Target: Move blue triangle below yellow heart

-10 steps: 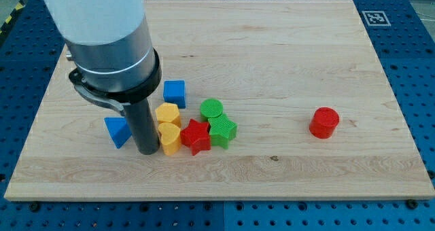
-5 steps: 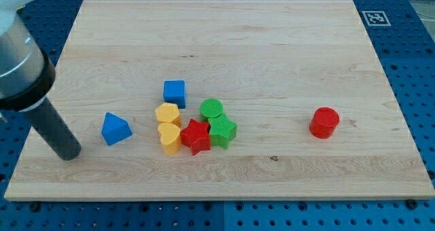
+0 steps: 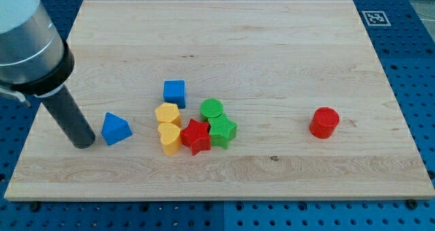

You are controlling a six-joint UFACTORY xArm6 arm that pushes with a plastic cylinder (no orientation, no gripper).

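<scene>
In the camera view, my tip (image 3: 83, 144) is planted on the wooden board (image 3: 272, 47), just beside the blue triangle (image 3: 116, 128), which lies immediately to the tip's view-right; the two are not touching, a small gap being visible. No jaws or fingers are carried here: only a plain dark rod is presented, with nothing clamped. That placement is judged deliberate, since a push toward the view's right would be delivered from this side. Further to the tip's right, past the triangle, the yellow heart (image 3: 169, 137) is found at the near edge of a tight cluster, with a yellow hexagon-like block (image 3: 167, 113) above it, a blue cube (image 3: 175, 92) higher up, and a red star (image 3: 196, 136) pressed against its right side. A green cylinder (image 3: 212, 109) and a green star (image 3: 222, 130) are packed beyond, and a red cylinder (image 3: 324, 122) sits well apart. The blocks look like matte, smooth plastic; the board is pale, grained wood. Bare board is seen beneath the heart, toward the view's bottom, so the triangle is judged to need a rightward and slightly downward path.
</scene>
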